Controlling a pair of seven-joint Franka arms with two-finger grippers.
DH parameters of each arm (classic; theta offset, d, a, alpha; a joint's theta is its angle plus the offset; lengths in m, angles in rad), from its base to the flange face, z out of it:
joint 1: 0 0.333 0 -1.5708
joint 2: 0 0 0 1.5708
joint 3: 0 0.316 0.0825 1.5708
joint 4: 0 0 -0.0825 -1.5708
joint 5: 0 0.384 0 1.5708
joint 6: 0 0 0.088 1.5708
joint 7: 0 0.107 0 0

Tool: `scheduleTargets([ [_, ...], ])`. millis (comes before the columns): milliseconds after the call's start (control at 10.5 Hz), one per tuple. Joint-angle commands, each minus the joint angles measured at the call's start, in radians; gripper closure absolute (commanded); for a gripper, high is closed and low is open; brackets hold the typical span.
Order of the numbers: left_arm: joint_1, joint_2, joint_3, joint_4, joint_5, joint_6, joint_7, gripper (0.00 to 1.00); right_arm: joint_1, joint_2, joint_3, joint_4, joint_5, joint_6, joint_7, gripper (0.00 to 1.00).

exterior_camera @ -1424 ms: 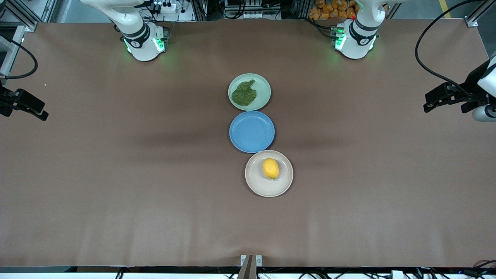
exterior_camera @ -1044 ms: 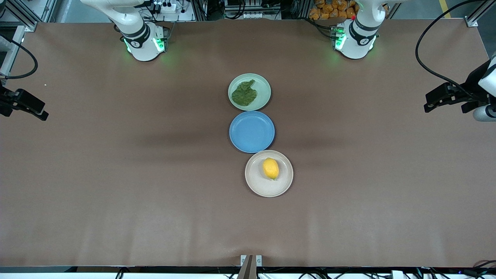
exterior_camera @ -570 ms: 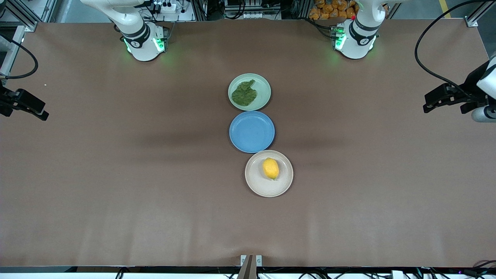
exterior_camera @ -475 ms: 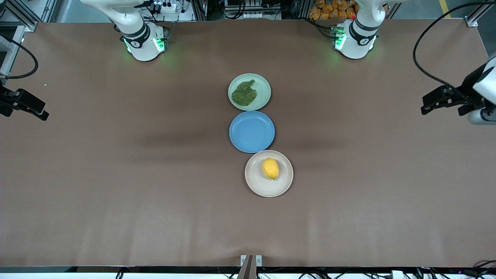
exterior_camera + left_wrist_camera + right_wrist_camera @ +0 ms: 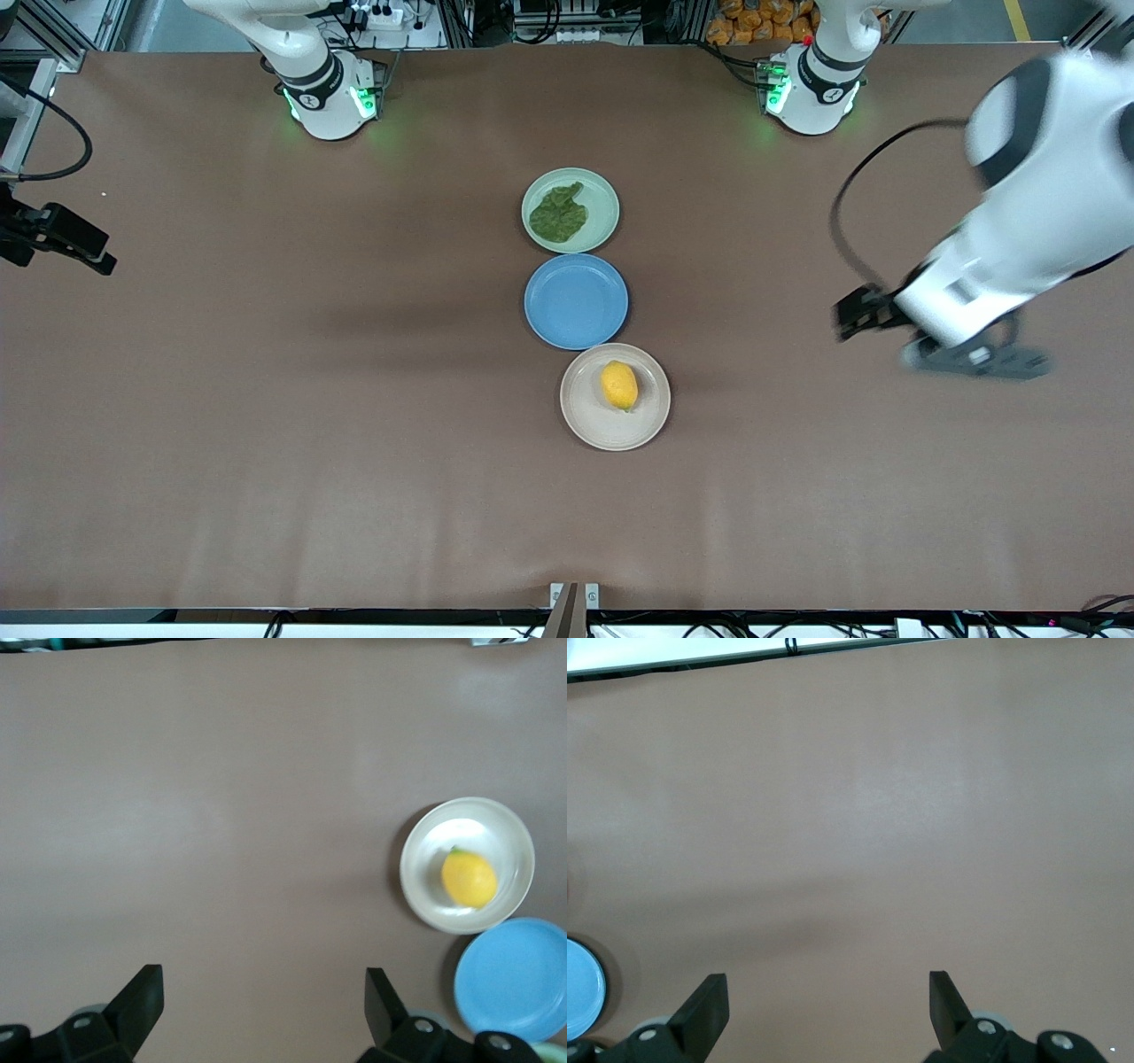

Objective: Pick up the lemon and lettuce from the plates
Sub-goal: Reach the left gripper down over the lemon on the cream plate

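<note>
The yellow lemon (image 5: 619, 385) lies on the beige plate (image 5: 585, 430), the plate nearest the front camera. The dark green lettuce (image 5: 558, 213) lies flat on the mint plate (image 5: 604, 213), nearest the robots' bases. My left gripper (image 5: 974, 361) hangs over bare table toward the left arm's end, well apart from the plates. In the left wrist view it (image 5: 264, 988) is open and empty, with the lemon (image 5: 469, 879) and beige plate (image 5: 425, 846) off to one side. My right gripper (image 5: 828, 992) is open and empty over bare table at the right arm's end.
A blue plate (image 5: 576, 301) with nothing on it sits between the two other plates, touching both. The brown table (image 5: 266, 399) spreads wide around the row of plates. A black cable (image 5: 850, 221) loops from the left arm.
The left arm has swung in quickly from its end of the table toward the plates, with its gripper still open. The right arm has barely moved. Lemon and lettuce lie unmoved.
</note>
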Motion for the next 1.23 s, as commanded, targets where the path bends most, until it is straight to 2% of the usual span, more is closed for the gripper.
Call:
scheduleTargets([
  [0, -0.090, 0.098, 0.007, 0.021, -0.063, 0.115, -0.208, 0.00, 0.003, -0.002, 0.020, 0.001, 0.015, -0.007, 0.007, 0.00],
  [190, -0.175, 0.177, 0.008, 0.021, -0.061, 0.180, -0.324, 0.00, 0.011, -0.002, 0.057, -0.016, 0.013, -0.007, 0.094, 0.00],
  [570, -0.264, 0.313, 0.013, 0.021, -0.054, 0.319, -0.309, 0.00, 0.015, 0.007, 0.150, -0.079, 0.013, 0.006, 0.263, 0.00],
  [759, -0.302, 0.347, 0.017, 0.021, -0.046, 0.346, -0.312, 0.00, 0.015, 0.008, 0.201, -0.132, 0.012, 0.051, 0.353, 0.00],
  [1139, -0.315, 0.401, 0.017, 0.021, -0.049, 0.438, -0.316, 0.00, 0.023, 0.033, 0.298, -0.220, 0.012, 0.140, 0.525, 0.00],
])
